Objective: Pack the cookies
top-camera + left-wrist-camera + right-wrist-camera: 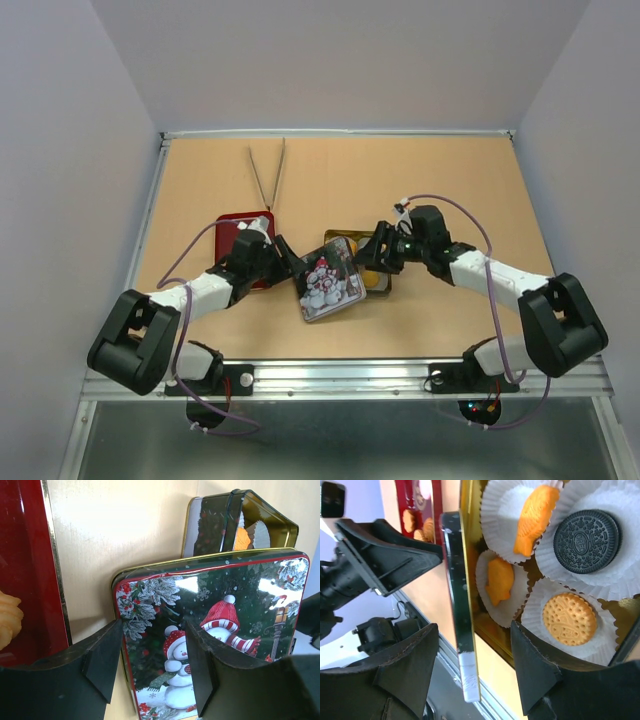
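The left gripper (pixel 152 667), jaws apart, straddles the snowman lid's (pixel 225 595) edge, with the red tray to its left. The right gripper (pixel 470 665) gapes around the lid's rim, and the cookies (pixel 569 619) sit just right of it in the tin's (pixel 625 612) paper cups (pixel 505 505).

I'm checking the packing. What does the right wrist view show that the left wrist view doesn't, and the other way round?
Only the right wrist: the dark sandwich cookie and the round orange biscuit. Only the left wrist: the snowmen painted on the lid. Both: the lid, the tin, the red tray with loose cookies.
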`<state>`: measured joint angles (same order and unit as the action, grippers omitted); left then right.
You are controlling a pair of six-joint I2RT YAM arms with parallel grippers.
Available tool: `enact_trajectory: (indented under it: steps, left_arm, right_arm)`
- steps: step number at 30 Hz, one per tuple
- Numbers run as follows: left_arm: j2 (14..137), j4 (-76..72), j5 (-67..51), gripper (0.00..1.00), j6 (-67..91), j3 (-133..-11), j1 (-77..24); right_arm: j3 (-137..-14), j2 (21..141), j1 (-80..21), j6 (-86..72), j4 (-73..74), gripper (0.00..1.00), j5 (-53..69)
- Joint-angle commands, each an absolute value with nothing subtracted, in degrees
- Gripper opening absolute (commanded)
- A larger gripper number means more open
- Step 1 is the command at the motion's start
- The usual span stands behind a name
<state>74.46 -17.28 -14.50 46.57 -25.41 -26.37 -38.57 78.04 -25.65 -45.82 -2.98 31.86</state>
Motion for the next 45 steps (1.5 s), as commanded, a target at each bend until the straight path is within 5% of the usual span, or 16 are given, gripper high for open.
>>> enact_trajectory:
  steps: [1,6,16,20,45]
  left_arm:
    - [74.35,-18.28,-14.24,0.63,46.14,-25.05,-26.81]
    - [74.44,-18.72,-14.24,0.63,46.14,-24.79,-26.81]
    - [74.8,-19.07,-14.85,0.63,45.97,-25.05,-26.81]
    - [73.92,-18.98,-15.29,0.63,45.97,-25.14,-26.72]
    - [61.44,-7.91,-14.15,0.64,45.79,-32.61,-26.63]
  right_arm:
    - [-42.45,79.89,-27.07,-45.09,-3.69,0.65,30.41]
    - [-42.54,80.86,-27.86,-45.79,-4.66,0.63,30.5]
    - [-43.77,82.88,-29.27,-47.46,-7.65,0.15,31.46]
    - [-45.0,83.5,-29.35,-47.2,-7.65,0.03,31.47]
    - [-50.54,81.57,-27.78,-48.96,-7.38,0.0,25.75]
